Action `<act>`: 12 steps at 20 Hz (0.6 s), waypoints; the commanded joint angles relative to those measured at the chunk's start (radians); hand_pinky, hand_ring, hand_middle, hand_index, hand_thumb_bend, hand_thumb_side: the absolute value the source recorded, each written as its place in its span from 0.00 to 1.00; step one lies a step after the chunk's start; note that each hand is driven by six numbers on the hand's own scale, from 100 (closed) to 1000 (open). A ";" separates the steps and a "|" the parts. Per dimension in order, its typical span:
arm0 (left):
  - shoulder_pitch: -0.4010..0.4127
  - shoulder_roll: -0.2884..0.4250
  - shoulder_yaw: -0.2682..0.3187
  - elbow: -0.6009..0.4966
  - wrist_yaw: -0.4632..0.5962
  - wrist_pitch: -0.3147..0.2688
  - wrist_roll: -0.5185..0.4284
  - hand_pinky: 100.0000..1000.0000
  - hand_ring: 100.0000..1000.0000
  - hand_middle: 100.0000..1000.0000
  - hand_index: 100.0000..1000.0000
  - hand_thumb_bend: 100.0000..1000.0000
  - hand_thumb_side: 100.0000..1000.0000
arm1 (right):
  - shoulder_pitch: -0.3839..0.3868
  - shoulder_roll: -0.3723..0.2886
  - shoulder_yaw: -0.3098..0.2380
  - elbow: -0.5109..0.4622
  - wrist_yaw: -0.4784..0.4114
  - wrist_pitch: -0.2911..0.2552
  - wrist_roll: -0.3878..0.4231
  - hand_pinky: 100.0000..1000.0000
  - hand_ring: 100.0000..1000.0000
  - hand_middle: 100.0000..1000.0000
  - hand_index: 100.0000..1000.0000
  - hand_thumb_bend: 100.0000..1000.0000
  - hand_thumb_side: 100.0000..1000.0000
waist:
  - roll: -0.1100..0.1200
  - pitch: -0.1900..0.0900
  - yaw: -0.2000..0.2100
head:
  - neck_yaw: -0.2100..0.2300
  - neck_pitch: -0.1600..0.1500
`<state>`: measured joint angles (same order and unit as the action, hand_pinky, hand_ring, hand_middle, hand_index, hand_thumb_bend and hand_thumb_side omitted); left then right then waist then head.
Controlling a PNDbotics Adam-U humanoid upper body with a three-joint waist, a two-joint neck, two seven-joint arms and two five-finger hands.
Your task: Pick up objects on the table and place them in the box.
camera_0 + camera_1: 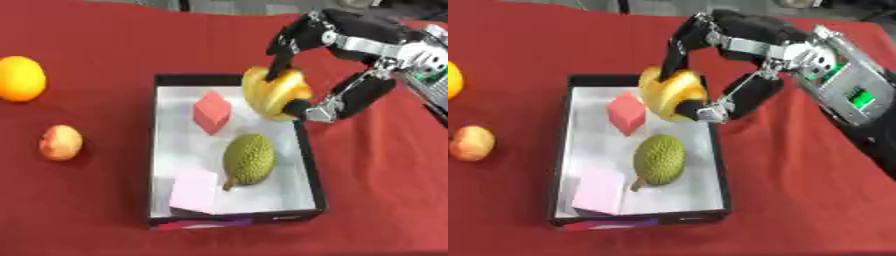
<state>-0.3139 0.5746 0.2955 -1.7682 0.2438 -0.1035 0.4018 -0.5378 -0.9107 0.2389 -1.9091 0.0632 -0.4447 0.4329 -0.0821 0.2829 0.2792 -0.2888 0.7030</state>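
Observation:
My right hand (346, 50) reaches in from the upper right and is shut on a yellow star fruit, fingers on top and thumb below. It holds the fruit over the far right corner of the black box (154, 150). Inside the white-lined box lie a red cube (212, 112), a green spiky durian-like fruit (248, 160) and a pink block (193, 190). On the red cloth left of the box sit an orange (19, 78) and a small peach-coloured fruit (60, 142). My left hand shows in neither view.
The red cloth (79, 210) covers the whole table. My right forearm (846, 90), with its grey and green panel, crosses the upper right. Dark things lie beyond the table's far edge.

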 commanded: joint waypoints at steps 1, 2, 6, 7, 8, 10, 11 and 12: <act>-0.001 0.051 0.012 -0.004 -0.011 -0.009 0.001 0.76 0.77 0.59 0.72 0.00 0.62 | -0.023 0.007 0.007 0.001 0.013 0.006 0.020 0.71 0.43 0.30 0.63 0.12 0.13 | 0.006 -0.022 0.001 | 0.000 0.009; 0.000 0.054 0.011 -0.003 -0.012 -0.009 0.001 0.76 0.77 0.59 0.72 0.00 0.61 | -0.026 0.013 0.010 0.004 0.015 0.006 0.024 0.71 0.43 0.30 0.63 0.12 0.13 | 0.006 -0.023 0.002 | 0.000 0.010; 0.001 0.059 0.011 -0.001 -0.013 -0.013 0.001 0.76 0.77 0.59 0.72 0.00 0.61 | -0.032 0.034 0.015 0.017 0.030 0.005 0.023 0.71 0.43 0.30 0.63 0.13 0.13 | 0.006 -0.022 0.001 | 0.000 0.011; 0.001 0.059 0.011 -0.001 -0.013 -0.014 0.000 0.76 0.77 0.59 0.72 0.00 0.61 | -0.033 0.037 0.014 0.020 0.035 0.004 0.018 0.71 0.43 0.30 0.63 0.13 0.13 | 0.006 -0.022 0.001 | 0.000 0.010; 0.002 0.058 0.010 0.000 -0.012 -0.014 0.000 0.76 0.77 0.59 0.72 0.00 0.61 | -0.033 0.040 0.014 0.024 0.041 0.003 0.013 0.71 0.43 0.30 0.63 0.14 0.13 | 0.007 -0.021 0.001 | 0.000 0.011; 0.002 0.057 0.010 0.001 -0.012 -0.014 -0.001 0.76 0.77 0.59 0.72 0.00 0.62 | -0.035 0.049 0.013 0.036 0.054 0.001 0.000 0.71 0.43 0.30 0.63 0.14 0.13 | 0.007 -0.020 0.002 | -0.001 0.009; 0.002 0.055 0.010 0.001 -0.012 -0.014 -0.002 0.76 0.77 0.59 0.72 0.00 0.62 | -0.035 0.055 0.014 0.044 0.062 0.000 -0.005 0.71 0.43 0.30 0.63 0.14 0.13 | 0.008 -0.020 0.002 | -0.001 0.008; 0.001 0.054 0.009 0.001 -0.012 -0.014 -0.002 0.76 0.77 0.59 0.72 0.00 0.62 | -0.034 0.060 0.016 0.053 0.072 -0.002 -0.009 0.71 0.43 0.31 0.63 0.13 0.13 | 0.008 -0.019 0.003 | -0.001 0.007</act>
<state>-0.3079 0.5913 0.2955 -1.7606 0.2372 -0.1131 0.4004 -0.5570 -0.8387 0.2612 -1.8603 0.1236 -0.4446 0.4335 -0.0822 0.2821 0.2810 -0.2892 0.7114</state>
